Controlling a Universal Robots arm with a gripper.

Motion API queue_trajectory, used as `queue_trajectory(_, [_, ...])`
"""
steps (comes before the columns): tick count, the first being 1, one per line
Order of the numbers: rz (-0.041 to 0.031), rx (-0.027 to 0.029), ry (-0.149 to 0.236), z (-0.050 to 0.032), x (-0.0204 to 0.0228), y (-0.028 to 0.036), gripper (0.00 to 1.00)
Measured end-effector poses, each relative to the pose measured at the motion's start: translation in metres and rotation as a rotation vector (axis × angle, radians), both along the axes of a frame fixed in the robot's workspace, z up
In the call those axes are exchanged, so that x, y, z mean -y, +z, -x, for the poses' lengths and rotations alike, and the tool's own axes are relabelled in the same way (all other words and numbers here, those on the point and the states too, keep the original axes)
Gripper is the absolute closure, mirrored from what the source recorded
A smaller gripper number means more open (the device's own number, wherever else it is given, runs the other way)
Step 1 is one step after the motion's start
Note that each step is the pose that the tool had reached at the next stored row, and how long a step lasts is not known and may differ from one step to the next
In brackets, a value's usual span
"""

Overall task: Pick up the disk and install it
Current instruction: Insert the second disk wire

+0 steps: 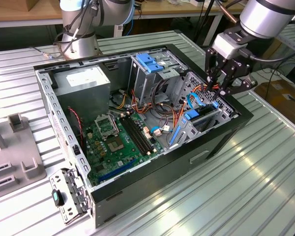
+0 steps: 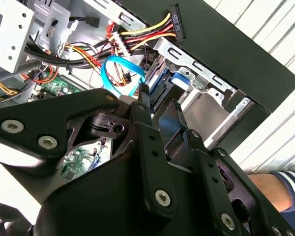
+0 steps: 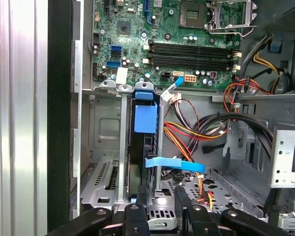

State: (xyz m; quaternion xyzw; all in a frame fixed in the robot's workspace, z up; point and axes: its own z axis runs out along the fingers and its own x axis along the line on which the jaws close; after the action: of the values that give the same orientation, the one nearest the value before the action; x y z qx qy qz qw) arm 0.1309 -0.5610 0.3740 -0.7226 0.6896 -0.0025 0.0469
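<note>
Poised over the drive bay at the case's front end, gripper (image 1: pixel 221 83) part-open and seemingly empty, with the disk (image 3: pixel 145 147) standing on edge in its slot, needing a squarer seating push.

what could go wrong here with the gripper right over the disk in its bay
The gripper hangs just above the disk, which stands on edge in its bay.

1. A blue cable crosses the disk right by the fingertips; it could snag or get pinched.
2. Red, yellow and black wires bunch close beside the bay and could catch.
3. The metal rails sit tight to the disk, so a tilted push might jam it.
</note>
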Motion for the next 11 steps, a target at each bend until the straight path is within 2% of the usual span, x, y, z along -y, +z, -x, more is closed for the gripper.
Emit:
queue_trajectory(3, [0.0000, -0.0002, 0.000, -0.0014, -0.0001, 0.0009, 0.64])
queue_trajectory(11, [0.0001, -0.0013, 0.009, -0.0178, -0.0028, 0.0007, 0.64])
